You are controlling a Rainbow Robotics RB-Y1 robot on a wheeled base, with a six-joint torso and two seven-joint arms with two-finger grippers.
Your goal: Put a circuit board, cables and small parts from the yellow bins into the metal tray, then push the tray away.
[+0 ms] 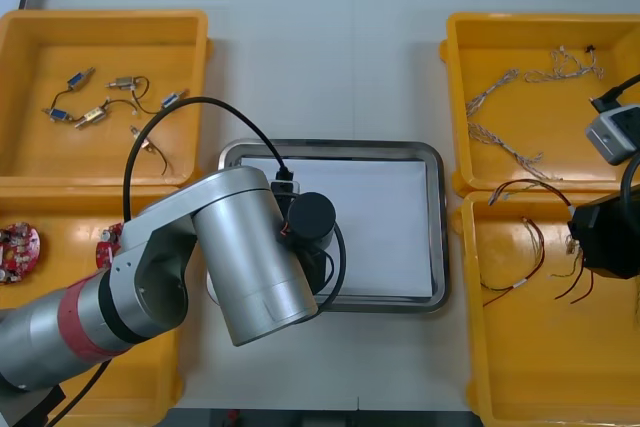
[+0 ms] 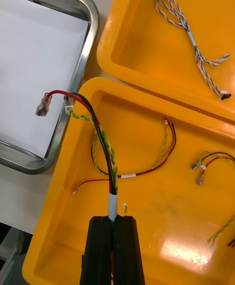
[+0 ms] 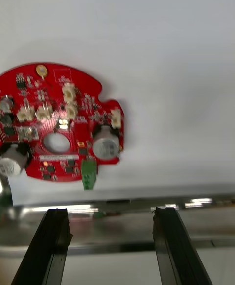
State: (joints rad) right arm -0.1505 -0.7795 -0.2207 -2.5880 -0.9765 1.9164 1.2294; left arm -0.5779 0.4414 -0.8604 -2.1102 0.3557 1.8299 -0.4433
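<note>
On the counter (image 1: 300, 57) the tray (image 1: 432, 162) sits in the middle, with two bins on each side. The left far bin (image 1: 40, 57) holds small parts (image 1: 122, 83) and the left near bin (image 1: 60, 207) holds boards (image 1: 18, 249). The right far bin (image 1: 500, 42) and right near bin (image 1: 530, 367) hold cables (image 1: 500, 142). A board (image 3: 61, 128) lies in the tray just inside its rim, beyond the left tool (image 3: 111, 211). The right tool (image 2: 113, 220) is over the right near bin with a cable (image 2: 100, 138) between its fingers, the cable's end over the tray's rim.

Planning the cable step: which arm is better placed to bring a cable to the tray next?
Right. The right gripper is shut on a red and yellow cable over its yellow bin, next to the metal tray. The left gripper stands open beside the circuit board in the tray.
</note>
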